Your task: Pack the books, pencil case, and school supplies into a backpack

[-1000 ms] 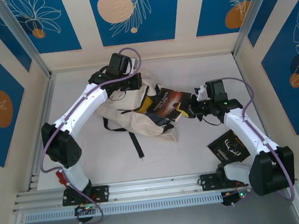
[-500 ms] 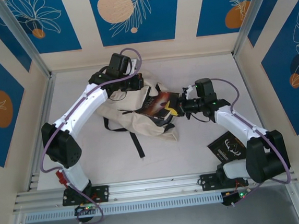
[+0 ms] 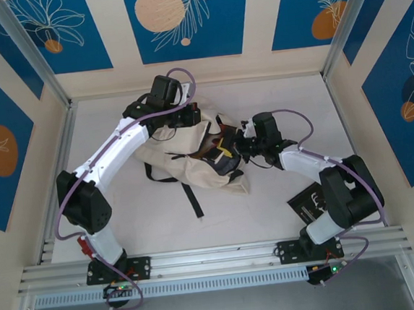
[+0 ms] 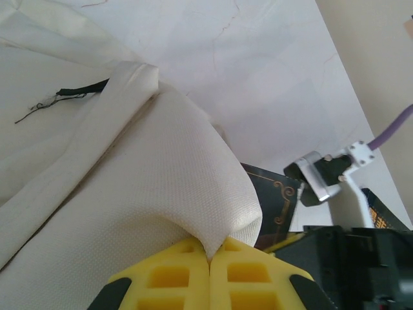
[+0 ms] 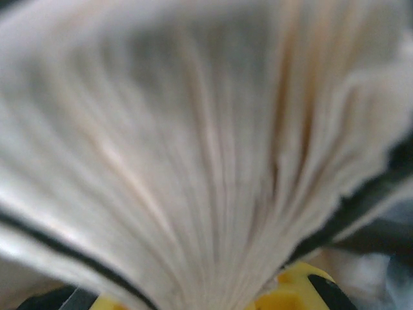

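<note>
The right hand [image 3: 241, 146] is clamped on the dark brown book [image 3: 222, 137]. On its wrist cam the pages fan out all blurry right off the yellow fingertips [image 5: 284, 294], so it's got the book by an edge. Compared with a second ago, that hand has slid a good way toward the bag. The book was mostly sticking out then, and now it's nearly all tucked into the mouth of the backpack [image 3: 186, 164], with just a dark corner and a bit of yellow showing right ahead of the hand. So this one looks pretty much packed, probably only a last nudge and a let-go left. Across the opening, the left hand [image 4: 210, 255] is pinched shut on a fold of the cream fabric, holding the flap up. The book's cover sits just beyond its fingertips, under that flap. Well behind the right hand, back near that arm's base, the black book [image 3: 314, 203] lies on the counter [image 3: 125, 213], apart from the bag, so there's more packing to go.
</note>
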Controlling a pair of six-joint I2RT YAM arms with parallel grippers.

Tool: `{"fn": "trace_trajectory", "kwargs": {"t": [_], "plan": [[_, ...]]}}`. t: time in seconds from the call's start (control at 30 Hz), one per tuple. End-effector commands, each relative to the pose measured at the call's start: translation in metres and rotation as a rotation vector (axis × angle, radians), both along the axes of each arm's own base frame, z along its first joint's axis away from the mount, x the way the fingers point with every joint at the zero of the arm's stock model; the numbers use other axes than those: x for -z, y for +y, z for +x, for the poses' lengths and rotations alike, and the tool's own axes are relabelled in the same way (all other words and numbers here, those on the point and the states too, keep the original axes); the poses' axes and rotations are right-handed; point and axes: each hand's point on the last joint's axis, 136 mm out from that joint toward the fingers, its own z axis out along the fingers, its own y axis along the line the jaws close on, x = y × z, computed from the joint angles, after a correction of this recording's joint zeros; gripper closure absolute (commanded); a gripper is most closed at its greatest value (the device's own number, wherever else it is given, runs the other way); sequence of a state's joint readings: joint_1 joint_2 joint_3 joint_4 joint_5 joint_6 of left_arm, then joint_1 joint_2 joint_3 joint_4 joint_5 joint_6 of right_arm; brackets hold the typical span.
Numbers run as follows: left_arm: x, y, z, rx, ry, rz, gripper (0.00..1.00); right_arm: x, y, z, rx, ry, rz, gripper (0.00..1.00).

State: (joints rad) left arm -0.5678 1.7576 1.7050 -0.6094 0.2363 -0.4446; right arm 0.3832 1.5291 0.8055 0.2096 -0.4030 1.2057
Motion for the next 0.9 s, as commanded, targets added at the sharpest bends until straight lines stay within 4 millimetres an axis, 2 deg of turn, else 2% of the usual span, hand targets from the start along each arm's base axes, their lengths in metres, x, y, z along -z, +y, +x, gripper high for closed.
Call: {"fn": "trace_trajectory", "kwargs": {"t": [0.0, 0.3, 0.5, 0.73, 0.87], "plan": [[-0.035, -0.012, -0.006, 0.039, -0.069, -0.102, 1.00, -0.002, 0.005, 0.020, 0.061, -0.075, 0.000, 0.99], [-0.036, -0.010, -0.006, 0.026, -0.064, -0.105, 1.00, 0.030, 0.030, 0.046, 0.084, 0.048, 0.030, 0.95], [-0.036, -0.012, -0.005, 0.020, -0.058, -0.113, 1.00, 0.042, 0.050, 0.058, 0.093, 0.101, 0.039, 0.94], [-0.035, -0.012, -0.002, 0.006, -0.052, -0.119, 1.00, 0.050, 0.073, 0.072, 0.085, 0.146, 0.062, 0.94], [-0.031, -0.010, 0.001, -0.012, -0.048, -0.106, 1.00, 0.047, 0.078, 0.071, 0.062, 0.134, 0.076, 0.85]]}}
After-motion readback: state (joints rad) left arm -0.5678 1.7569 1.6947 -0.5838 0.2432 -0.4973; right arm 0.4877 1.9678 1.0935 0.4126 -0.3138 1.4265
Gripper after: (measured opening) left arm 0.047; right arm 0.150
